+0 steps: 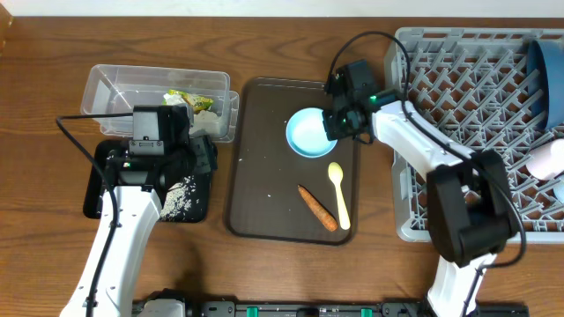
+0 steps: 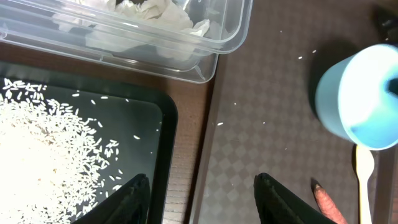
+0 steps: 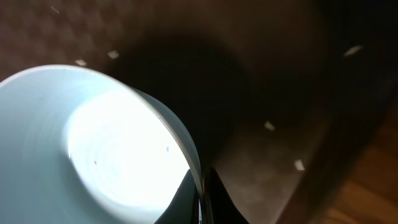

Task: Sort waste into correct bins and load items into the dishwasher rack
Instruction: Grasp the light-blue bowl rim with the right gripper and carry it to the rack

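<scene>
1. In the middle of the bench, on the big dark brown tray, there's the small light blue cup, mouth facing up in the overhead view. Honestly can't tell if it's resting on the tray or lifted a touch off it.
2. The right tool is pinching that cup by the rim on the side nearest the rack. One finger is inside and one outside, pressed together with only the thin wall between them.
3. On the same tray, the pale yellow spoon lies just in front of the cup with its bowl end pointing at it. The orange carrot piece lies diagonally right beside the spoon, on its left. A few stray grains are dotted over the tray too.
4. The left tool is spread with nothing between its fingers. It hangs over the right edge of the black tray and the strip of bench next to it.
5. The black tray has a heap of white rice in it. Just behind it sits the clear tub, with crumpled white and yellow-green wrappers inside.
6. The grey rack is over on the right of the bench. The dark blue bowl stands on edge in its far corner, and a pinkish cup sits near the right edge, partly cut off by the frame.
</scene>
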